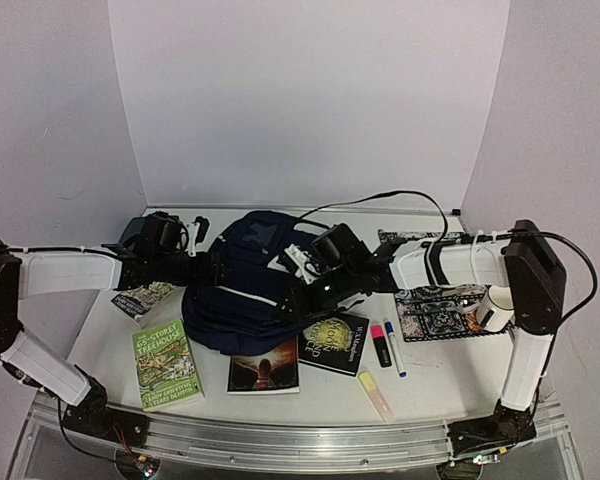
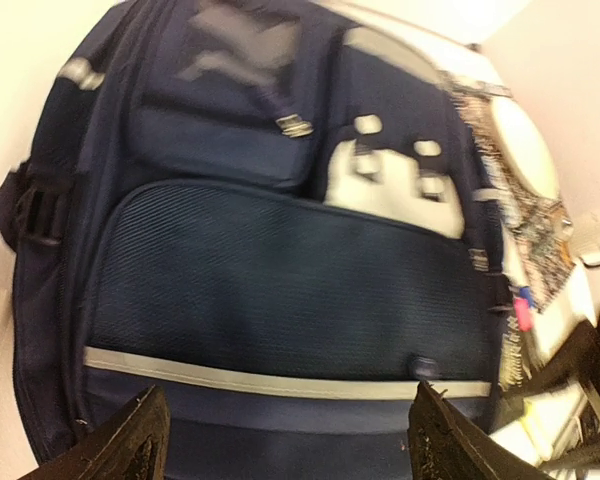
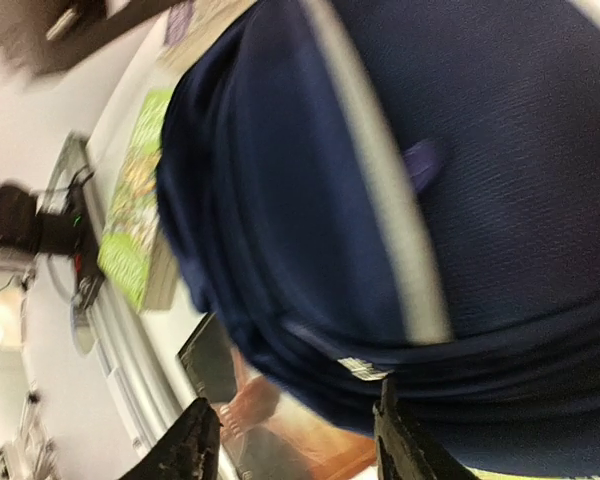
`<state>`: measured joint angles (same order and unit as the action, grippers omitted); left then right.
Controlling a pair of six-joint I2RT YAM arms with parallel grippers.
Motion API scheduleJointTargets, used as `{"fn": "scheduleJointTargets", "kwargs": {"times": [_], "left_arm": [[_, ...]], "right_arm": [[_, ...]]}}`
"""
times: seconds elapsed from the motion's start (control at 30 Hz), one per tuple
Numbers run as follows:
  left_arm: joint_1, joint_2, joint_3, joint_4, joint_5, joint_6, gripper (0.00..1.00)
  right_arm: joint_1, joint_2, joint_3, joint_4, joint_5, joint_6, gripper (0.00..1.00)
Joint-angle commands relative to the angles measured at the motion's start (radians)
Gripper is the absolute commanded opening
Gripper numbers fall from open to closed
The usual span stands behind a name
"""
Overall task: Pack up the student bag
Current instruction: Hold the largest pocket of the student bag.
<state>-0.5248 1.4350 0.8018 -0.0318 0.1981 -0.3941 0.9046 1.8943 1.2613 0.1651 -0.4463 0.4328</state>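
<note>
The student bag (image 1: 242, 285) lies flat in the middle of the tabletop (image 1: 430, 385), its top close to the far edge. The left gripper (image 1: 210, 268) reaches in at the bag's left side. In the left wrist view its jaws stand wide apart with nothing between them, hanging over the mesh front pocket. The right gripper (image 1: 300, 288) is over the bag's right side. Its jaws are also parted and hold nothing, just at the bag's lower rim.

Along the near edge lie a green book (image 1: 166, 364), a dark book (image 1: 264, 365) with an orange cover picture, and a black book (image 1: 334, 342) touching the bag. Just right of these are a pink marker (image 1: 380, 345), a blue pen (image 1: 394, 348) and a yellow highlighter (image 1: 375, 393). A patterned mat (image 1: 440, 312) with a white mug (image 1: 492, 308) fills the right edge. Bare tabletop shows at the near right corner.
</note>
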Motion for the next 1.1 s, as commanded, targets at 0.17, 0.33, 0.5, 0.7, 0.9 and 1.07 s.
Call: {"fn": "scheduleJointTargets", "kwargs": {"times": [0.17,0.33,0.5,0.7,0.9,1.07], "left_arm": [[-0.161,-0.154,-0.04,-0.044,0.0,0.043,0.81],[-0.25,-0.12,-0.042,-0.042,-0.003,0.066,0.78],[-0.302,-0.06,-0.037,-0.023,0.015,0.081,0.73],[-0.311,0.001,-0.031,0.006,0.095,0.096,0.66],[-0.314,0.056,-0.024,0.015,0.109,0.113,0.61],[-0.316,0.1,0.009,0.019,0.091,0.132,0.55]], "right_arm": [[-0.029,-0.007,0.03,-0.026,0.237,0.153,0.65],[-0.047,0.044,0.04,0.045,0.241,0.263,0.65],[-0.067,0.094,0.063,0.09,0.241,0.344,0.63],[-0.081,0.123,0.072,0.152,0.201,0.384,0.54],[-0.084,0.132,0.067,0.196,0.166,0.404,0.34],[-0.083,0.135,0.064,0.234,0.133,0.431,0.16]]}}
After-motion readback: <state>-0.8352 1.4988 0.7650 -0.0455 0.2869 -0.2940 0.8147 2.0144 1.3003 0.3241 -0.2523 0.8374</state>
